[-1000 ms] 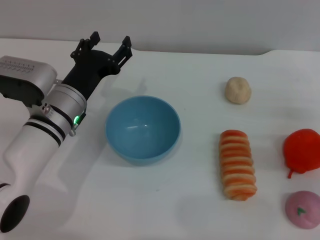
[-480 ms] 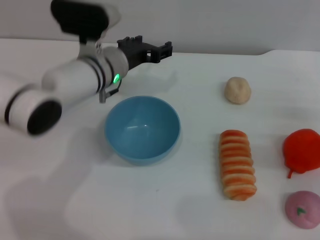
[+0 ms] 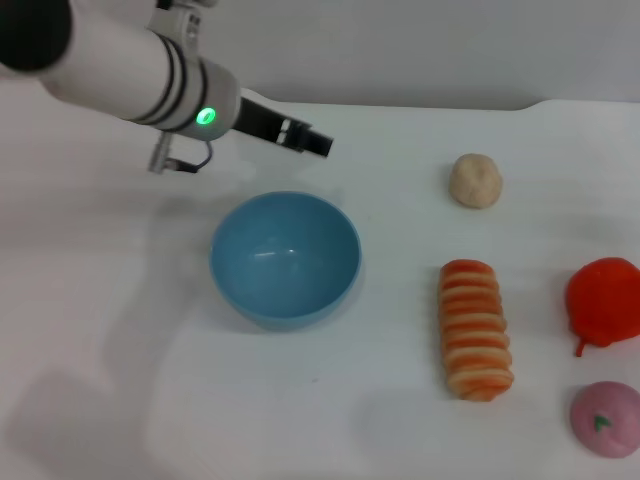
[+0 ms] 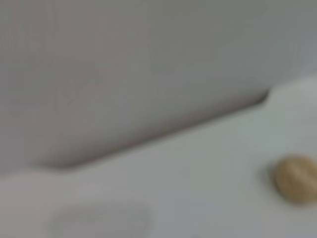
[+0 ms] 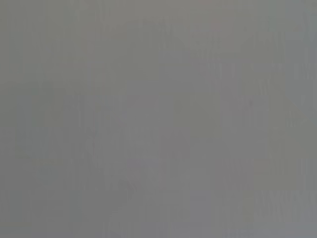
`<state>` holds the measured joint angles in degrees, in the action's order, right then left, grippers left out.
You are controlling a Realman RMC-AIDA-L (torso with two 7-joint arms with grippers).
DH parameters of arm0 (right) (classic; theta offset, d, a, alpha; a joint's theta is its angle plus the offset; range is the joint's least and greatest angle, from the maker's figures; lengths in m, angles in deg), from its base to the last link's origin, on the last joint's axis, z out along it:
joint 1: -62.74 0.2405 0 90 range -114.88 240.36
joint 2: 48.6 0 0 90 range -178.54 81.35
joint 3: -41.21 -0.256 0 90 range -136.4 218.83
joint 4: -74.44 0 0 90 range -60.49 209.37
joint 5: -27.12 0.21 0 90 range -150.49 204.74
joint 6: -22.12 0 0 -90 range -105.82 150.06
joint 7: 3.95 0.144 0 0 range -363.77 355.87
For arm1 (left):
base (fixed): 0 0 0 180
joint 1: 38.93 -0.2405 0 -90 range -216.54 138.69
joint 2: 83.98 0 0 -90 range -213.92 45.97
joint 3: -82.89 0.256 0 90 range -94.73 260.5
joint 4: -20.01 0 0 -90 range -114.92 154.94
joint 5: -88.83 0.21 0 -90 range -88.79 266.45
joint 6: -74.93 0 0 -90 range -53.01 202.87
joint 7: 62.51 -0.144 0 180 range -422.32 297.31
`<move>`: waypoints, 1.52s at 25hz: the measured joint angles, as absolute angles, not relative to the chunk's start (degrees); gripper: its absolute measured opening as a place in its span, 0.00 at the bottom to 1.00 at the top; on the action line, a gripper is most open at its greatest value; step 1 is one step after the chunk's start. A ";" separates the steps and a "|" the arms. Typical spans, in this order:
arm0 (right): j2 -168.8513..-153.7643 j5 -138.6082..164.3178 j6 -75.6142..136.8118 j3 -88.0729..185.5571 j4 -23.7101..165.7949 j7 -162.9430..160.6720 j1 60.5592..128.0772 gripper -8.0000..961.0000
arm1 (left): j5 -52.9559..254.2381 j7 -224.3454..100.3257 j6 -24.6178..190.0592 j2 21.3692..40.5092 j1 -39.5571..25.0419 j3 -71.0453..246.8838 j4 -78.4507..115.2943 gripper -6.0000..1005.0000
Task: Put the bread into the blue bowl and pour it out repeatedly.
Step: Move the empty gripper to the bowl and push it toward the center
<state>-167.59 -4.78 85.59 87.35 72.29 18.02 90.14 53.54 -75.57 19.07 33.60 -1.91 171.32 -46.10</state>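
Since a second ago my left gripper (image 3: 318, 143) has swung over the blue bowl's (image 3: 285, 258) far rim, finger state unreadable; bread (image 3: 476, 329) lies well to my right, long axis pointing away from me, untouched on the table.

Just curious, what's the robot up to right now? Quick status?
Left gripper raised behind blue bowl, holding nothing. Bread on table, untouched. Bowl empty. Nothing between them.

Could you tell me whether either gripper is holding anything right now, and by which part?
Nothing is held: the bread lies on the table, the blue bowl is empty, and the left gripper is above the table.
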 joint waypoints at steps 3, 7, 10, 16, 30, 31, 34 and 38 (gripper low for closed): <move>-167.53 -4.78 85.20 87.35 72.14 18.02 90.27 0.50 | 53.92 -76.69 11.61 33.62 -1.57 166.72 -47.00 0.81; -167.51 -4.78 84.24 87.35 71.83 18.02 90.40 0.50 | 54.09 -78.04 9.85 33.59 -2.69 165.13 -47.62 0.81; -167.51 -4.78 83.82 87.35 71.74 18.02 90.45 0.50 | 54.14 -80.39 9.62 33.59 -3.33 165.07 -47.49 0.81; -167.51 -4.78 83.80 87.35 71.71 18.02 90.26 0.50 | 54.18 -83.13 9.26 33.49 -3.84 164.94 -46.42 0.81; -167.51 -4.78 83.11 87.35 71.71 18.02 90.44 0.50 | 54.43 -84.89 9.91 33.49 -3.41 164.82 -40.32 0.81; -167.51 -4.78 83.11 87.36 71.71 18.03 90.44 0.50 | 54.70 -84.89 10.14 33.48 -3.40 164.78 -39.85 0.81; -167.51 -4.78 83.11 87.35 71.71 18.03 90.43 0.50 | 55.38 -84.90 10.73 33.51 -3.38 164.73 -38.62 0.81; -167.51 -4.78 83.11 87.36 71.70 18.02 90.43 0.50 | 55.55 -84.92 12.22 33.60 -2.55 164.70 -35.36 0.81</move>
<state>-167.51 -4.78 83.11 87.36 71.70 18.02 90.43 55.55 -84.92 12.22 33.60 -2.55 164.70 -35.36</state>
